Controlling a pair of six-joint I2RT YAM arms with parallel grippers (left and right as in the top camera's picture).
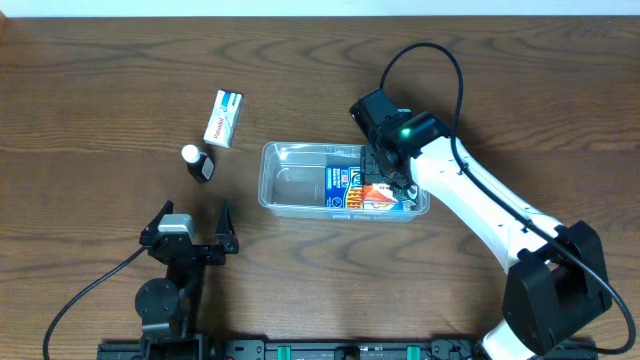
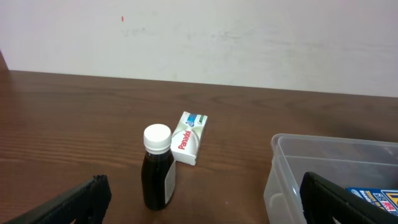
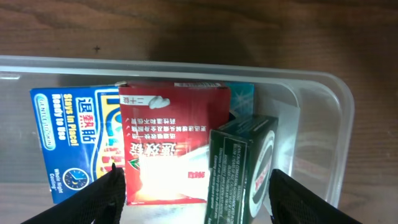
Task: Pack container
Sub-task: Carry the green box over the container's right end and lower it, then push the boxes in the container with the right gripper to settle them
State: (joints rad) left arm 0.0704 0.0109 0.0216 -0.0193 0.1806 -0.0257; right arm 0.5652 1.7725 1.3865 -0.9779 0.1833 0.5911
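Note:
The clear plastic container point(image 1: 290, 187) sits mid-table. In its right half lie a blue box point(image 3: 68, 137), a red box point(image 3: 171, 143) on top of it, and a dark green box point(image 3: 242, 168) standing on edge. My right gripper point(image 3: 196, 196) hangs over these boxes, open; its fingers point(image 3: 102, 196) straddle the red and green boxes, and the right one stands clear of the green box. My left gripper point(image 1: 193, 215) rests open near the front left. It faces a dark bottle with a white cap point(image 2: 157, 168) and a white Panadol box point(image 2: 189, 137).
The bottle point(image 1: 200, 163) and the Panadol box point(image 1: 223, 118) stand on the wooden table left of the container. The container's left half point(image 2: 292, 168) holds nothing. The right arm point(image 1: 490, 205) reaches in from the front right.

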